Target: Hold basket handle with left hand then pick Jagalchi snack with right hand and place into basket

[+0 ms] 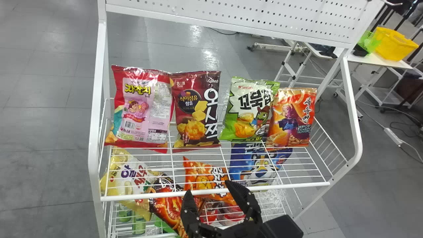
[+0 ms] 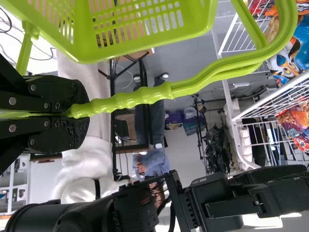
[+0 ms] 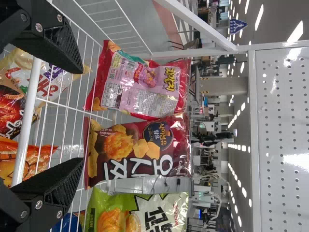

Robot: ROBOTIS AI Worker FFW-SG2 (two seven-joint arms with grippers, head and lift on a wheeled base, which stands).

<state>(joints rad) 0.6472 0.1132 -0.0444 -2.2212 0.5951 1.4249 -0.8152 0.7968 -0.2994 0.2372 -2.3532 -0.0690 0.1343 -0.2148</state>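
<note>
My left gripper (image 2: pixel 79 112) pinches the handle (image 2: pixel 130 100), hiding the gripped part; the basket (image 2: pixel 200 26) is cut off. Jagalchi snack (image 1: pixel 142 109) stands leftmost on the upper shelf (image 1: pixel 138 196). My right gripper (image 1: pixel 209 187), cut off below, has jaws spread wide.

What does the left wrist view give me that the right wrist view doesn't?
Left wrist view alone: the green basket and the left gripper closed on its handle.

Right wrist view alone: the Jagalchi snack and the perforated panel.

Both: the white wire rack, some snack bags, and the right gripper.
</note>
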